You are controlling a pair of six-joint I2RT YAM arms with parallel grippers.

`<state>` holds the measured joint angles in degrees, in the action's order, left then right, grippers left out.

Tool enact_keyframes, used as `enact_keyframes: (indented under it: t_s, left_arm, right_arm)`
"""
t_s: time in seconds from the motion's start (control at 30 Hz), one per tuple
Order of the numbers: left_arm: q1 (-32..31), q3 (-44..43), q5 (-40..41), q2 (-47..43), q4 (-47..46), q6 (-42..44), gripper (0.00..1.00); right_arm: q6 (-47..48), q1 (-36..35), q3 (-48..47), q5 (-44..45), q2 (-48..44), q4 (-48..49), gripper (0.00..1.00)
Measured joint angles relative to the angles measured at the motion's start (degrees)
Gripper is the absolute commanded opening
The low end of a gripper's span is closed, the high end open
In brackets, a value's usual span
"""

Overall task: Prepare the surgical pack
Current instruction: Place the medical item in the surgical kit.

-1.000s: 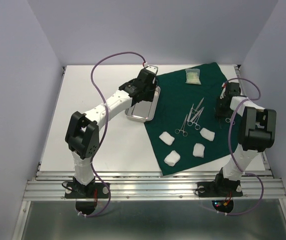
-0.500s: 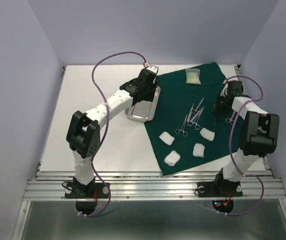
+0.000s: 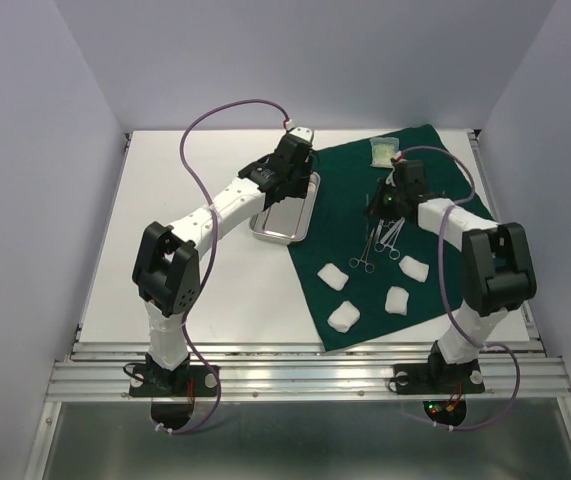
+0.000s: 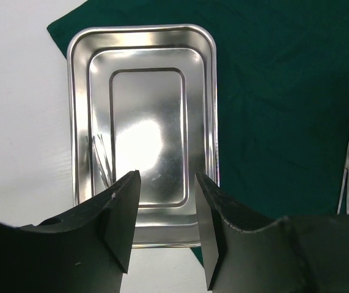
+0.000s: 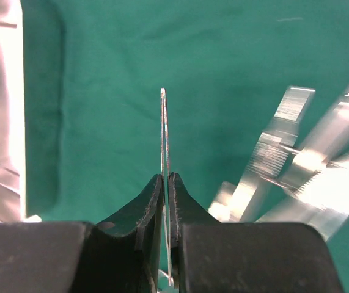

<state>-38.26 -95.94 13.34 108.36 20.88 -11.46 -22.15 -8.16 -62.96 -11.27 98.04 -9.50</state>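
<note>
A dark green drape (image 3: pixel 420 215) covers the right half of the table. My right gripper (image 3: pixel 377 207) hangs over its middle, shut on a thin steel forceps (image 5: pixel 163 122) seen edge-on and sticking out past the fingertips (image 5: pixel 165 177). Several more steel instruments (image 3: pixel 385 238) lie on the drape just below it, blurred in the right wrist view (image 5: pixel 308 165). The shiny steel tray (image 3: pixel 300 225) sits at the drape's left edge. My left gripper (image 3: pixel 277 192) hovers over the tray (image 4: pixel 143 91), open (image 4: pixel 165 183) with nothing between its fingers. Several white gauze pads (image 3: pixel 333 276) lie near the drape's front, and a pale packet (image 3: pixel 385 152) at its back.
Bare white tabletop (image 3: pixel 180 220) stretches left of the tray. A purple cable (image 3: pixel 205 125) loops above the left arm, and another (image 3: pixel 450 165) arcs over the right arm. Walls close in at the back and both sides.
My right gripper closed on a forceps at the drape's right edge, lifted it and swung left to the drape's middle. The left arm has not moved.
</note>
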Motion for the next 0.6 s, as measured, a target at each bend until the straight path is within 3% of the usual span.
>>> enact_keyframes:
  t_s: [0.17, 0.27, 0.37, 0.6]
  left_arm:
    - [0.00, 0.00, 1.29, -0.15, 0.17, -0.66, 0.52]
    - [0.00, 0.00, 1.95, -0.31, 0.35, -0.98, 0.52]
    - [0.00, 0.00, 2.25, -0.31, 0.87, -1.20, 0.52]
    - [-0.33, -1.57, 1.86, 0.13, 3.58, -1.95, 0.52]
  right_arm:
    - [-6.40, -6.19, -4.94, 1.07, 9.57, 4.07, 0.16]
    - [-8.70, -7.96, -8.13, 1.86, 14.53, 4.94, 0.37]
    - [-10.10, -8.41, -9.11, 2.40, 16.22, 6.23, 0.50]
    - [-9.27, -8.26, -7.48, 9.14, 12.24, 5.92, 0.60]
